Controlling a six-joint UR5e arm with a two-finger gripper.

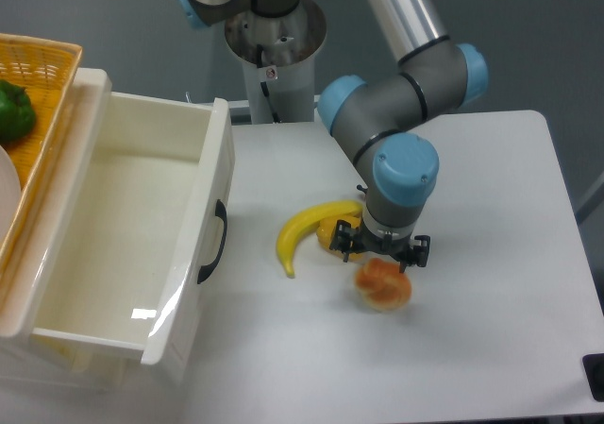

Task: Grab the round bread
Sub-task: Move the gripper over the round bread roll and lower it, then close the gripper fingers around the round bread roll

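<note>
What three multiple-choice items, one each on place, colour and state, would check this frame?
1. Where is the bread relative to the banana?
A. Right of it and nearer the camera
B. Inside the drawer
C. In the basket

2. What colour is the item in the basket?
A. Red
B. Green
C. Blue

3. What state is the drawer in?
A. Shut
B. Pulled open, nothing seen inside
C. Open and full of fruit

Answers:
1 A, the bread lies on the table right of the banana, just under the claw.
2 B, a green item sits at the basket's left edge.
3 B, the white interior is exposed and bare.
</note>
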